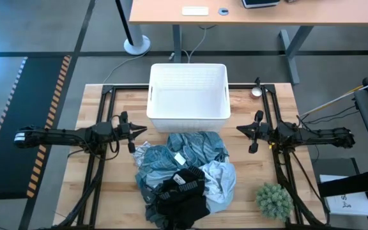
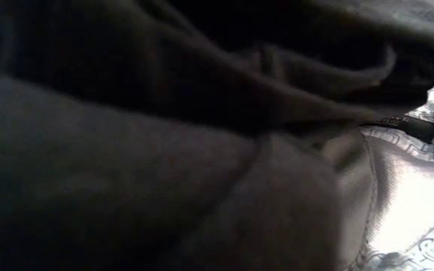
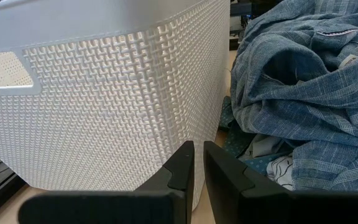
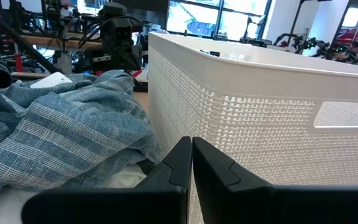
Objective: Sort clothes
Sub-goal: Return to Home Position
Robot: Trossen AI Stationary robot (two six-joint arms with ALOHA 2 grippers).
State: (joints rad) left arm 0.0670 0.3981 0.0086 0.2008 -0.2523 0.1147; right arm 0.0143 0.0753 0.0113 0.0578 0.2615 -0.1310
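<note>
**Arms flank laundry heap on wooden table**

Left gripper (image 1: 135,131) waits at the left side of the table (image 1: 88,105), its fingers (image 3: 180,169) nearly closed on nothing, just beside the pile's left edge. Between the arms stands the white basket (image 1: 188,89), with no clothes showing inside it; touching its near wall, the clothes (image 1: 185,172) lie heaped, blue striped fabric by the basket, a black garment (image 1: 183,198) at the front. Right gripper (image 1: 253,132), fingers (image 4: 180,162) closed and empty, hangs beside the basket's right corner. A fuzzy green plant (image 1: 274,200) sits at the table's near right.

Dark cloth (image 2: 142,143) (pressed right against the lens) blocks nearly the whole low view.
</note>
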